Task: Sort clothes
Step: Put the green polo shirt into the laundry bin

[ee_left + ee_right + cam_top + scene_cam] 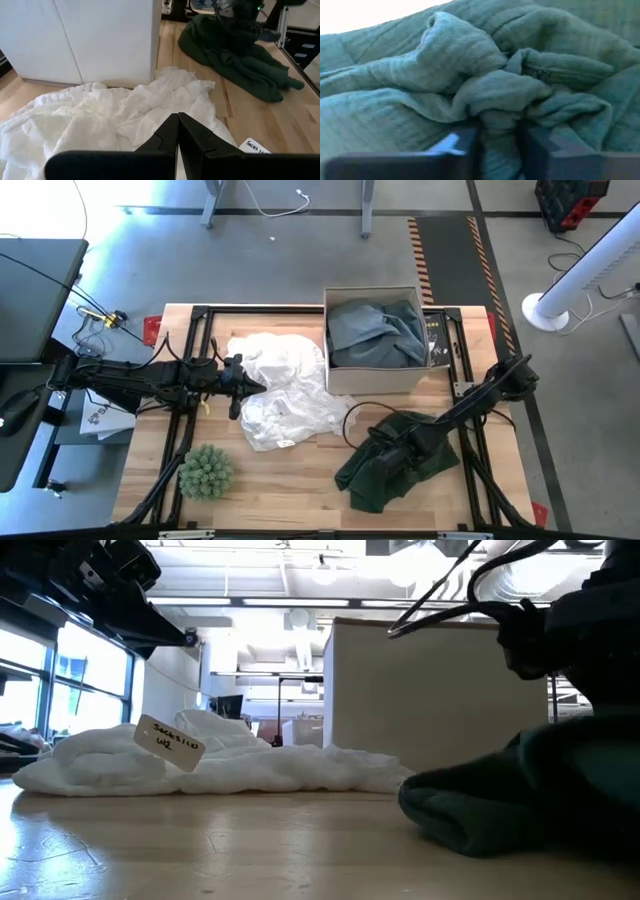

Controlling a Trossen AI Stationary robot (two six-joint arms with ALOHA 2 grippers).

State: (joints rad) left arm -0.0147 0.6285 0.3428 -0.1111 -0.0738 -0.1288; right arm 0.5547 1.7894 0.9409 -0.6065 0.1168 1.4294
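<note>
I see my left gripper (243, 387) at the left edge of the large white garment (285, 385), hovering over its folds. In the left wrist view its fingers (170, 135) are pressed fully together, nothing between them, tips above the white cloth (100, 120). A paper tag (168, 743) with handwriting hangs over the white garment in the low view; the same tag (257, 146) shows on the wood beside the cloth in the left wrist view.

The spiky green ball (206, 471) sits on the wooden table (290, 495) near the front left corner, apart from the clothes.

The white garment lies mid-table, spread from the left gripper across to the white box (372, 380), its edge touching the box wall (100, 40). The box stands at the back centre-right, with a grey garment (375, 330) bunched inside.

The dark green garment (395, 465) is crumpled on the table front right, just in front of the box, apart from the white one.

My right gripper (385, 448) is down on the dark green garment. In the right wrist view its fingers (465, 147) are partly open, a narrow gap, with a fold of the green fabric (500, 90) pinched between them. In the low view the green cloth (520, 795) rests on the wood.
</note>
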